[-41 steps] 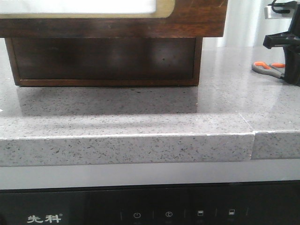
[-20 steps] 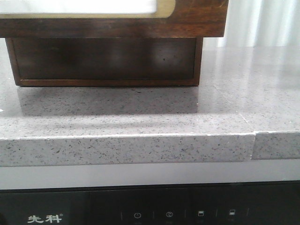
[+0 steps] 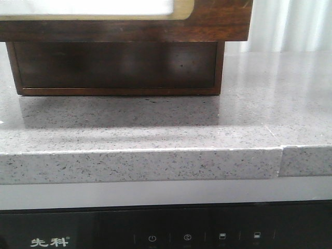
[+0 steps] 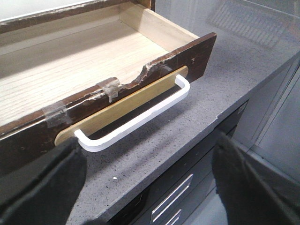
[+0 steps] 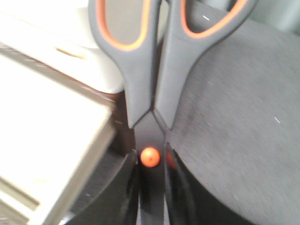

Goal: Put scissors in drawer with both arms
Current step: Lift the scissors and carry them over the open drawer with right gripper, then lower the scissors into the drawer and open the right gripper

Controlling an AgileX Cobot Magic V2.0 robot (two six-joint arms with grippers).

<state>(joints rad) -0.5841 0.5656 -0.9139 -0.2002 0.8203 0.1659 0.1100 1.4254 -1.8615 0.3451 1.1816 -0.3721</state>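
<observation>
My right hand [image 5: 151, 197] is clamped on the scissors [image 5: 154, 61]; it holds them by the blades, near the orange pivot, and the grey handles with orange lining point away from the wrist. The picture is blurred, but a pale edge shows beside them. My left hand [image 4: 145, 187] is apart, its two black fingers [image 4: 42, 183] wide on both sides of the white handle [image 4: 136, 117] and not touching it. The drawer [image 4: 93, 61] stands pulled out over the grey worktop [image 4: 197, 117], its light wooden bottom bare. From the front, only the drawer's dark front [image 3: 218, 21] and the cabinet [image 3: 114, 67] below it show.
</observation>
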